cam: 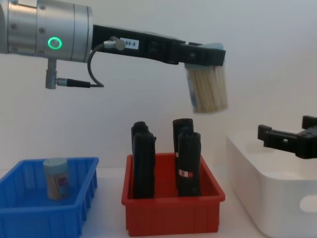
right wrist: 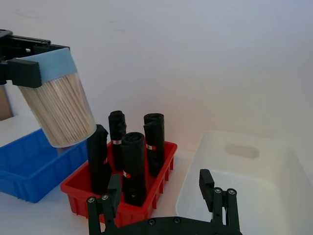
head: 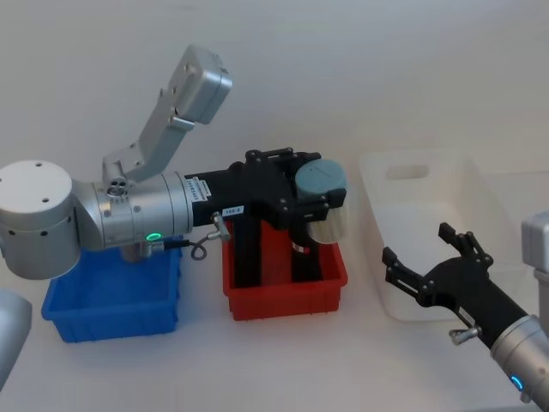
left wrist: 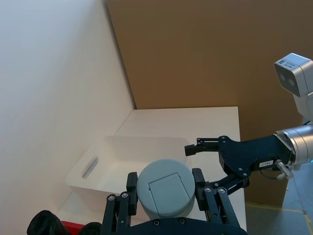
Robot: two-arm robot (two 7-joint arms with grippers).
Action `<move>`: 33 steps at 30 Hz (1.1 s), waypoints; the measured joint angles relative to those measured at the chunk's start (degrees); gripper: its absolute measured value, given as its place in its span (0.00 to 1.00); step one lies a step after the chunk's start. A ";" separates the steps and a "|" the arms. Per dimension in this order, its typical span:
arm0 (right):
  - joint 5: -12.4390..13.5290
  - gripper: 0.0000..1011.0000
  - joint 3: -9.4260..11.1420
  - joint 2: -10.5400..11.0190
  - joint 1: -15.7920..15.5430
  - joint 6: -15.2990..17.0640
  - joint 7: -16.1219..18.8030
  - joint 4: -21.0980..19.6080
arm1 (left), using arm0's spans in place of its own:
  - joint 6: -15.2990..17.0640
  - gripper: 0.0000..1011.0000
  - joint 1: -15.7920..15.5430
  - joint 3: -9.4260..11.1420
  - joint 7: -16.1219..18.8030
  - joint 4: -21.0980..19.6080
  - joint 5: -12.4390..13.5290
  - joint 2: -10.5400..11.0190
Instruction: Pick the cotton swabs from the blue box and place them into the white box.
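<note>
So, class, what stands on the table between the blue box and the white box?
A red bin holding tall black rolls stands between the blue box and the white box, seen clearly in the chest view.

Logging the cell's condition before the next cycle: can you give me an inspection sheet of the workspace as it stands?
Surface: white table, no spills seen.
Job's things: one cotton swabs tub held in the air above the red bin; second tub upright in the blue box; white box at the right, nothing seen inside.
Clutter: red bin holding upright black rolls.
Grippers: left gripper shut on the raised tub; right gripper open, over the white box.
Cables: short black cable looped at the left wrist.
Surroundings: white wall; brown panel.
</note>
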 joint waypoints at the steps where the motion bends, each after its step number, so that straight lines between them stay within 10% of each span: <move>1: -0.07 0.99 -0.03 0.03 0.04 0.10 0.30 -0.08 | 0.02 0.67 -0.06 0.04 -0.11 0.00 0.00 -0.04; 33: -0.54 0.99 -0.13 2.43 0.81 2.82 12.44 -3.21 | 0.28 0.67 -0.82 0.57 -1.83 0.01 -0.10 -0.65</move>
